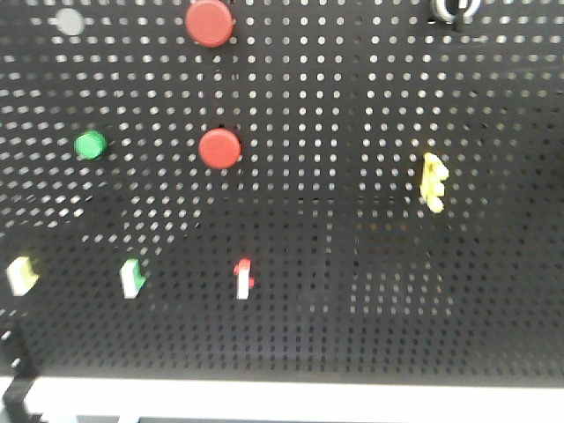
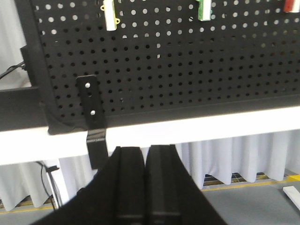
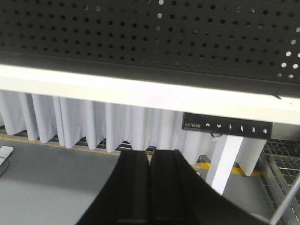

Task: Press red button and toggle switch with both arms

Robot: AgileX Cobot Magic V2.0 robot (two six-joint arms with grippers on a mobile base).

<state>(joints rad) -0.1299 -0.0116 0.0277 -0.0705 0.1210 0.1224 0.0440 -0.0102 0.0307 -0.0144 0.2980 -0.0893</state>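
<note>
Two round, smooth red buttons stand proud of the black perforated board [image 1: 352,132]: the upper red button [image 1: 209,23] near the top edge, the lower red button [image 1: 219,148] just beneath it. Lower still sits a row of small blocky switches: the red toggle switch [image 1: 243,278], the green toggle switch [image 1: 132,278] and the pale yellow toggle switch [image 1: 21,275]. The left hand [image 2: 146,150], matte black and angular, has its fingers pressed flat together. It hangs under the white table [image 2: 211,124] edge, well below the switches. The right hand [image 3: 150,153] is likewise closed tight, low beneath the table edge and the board.
</note>
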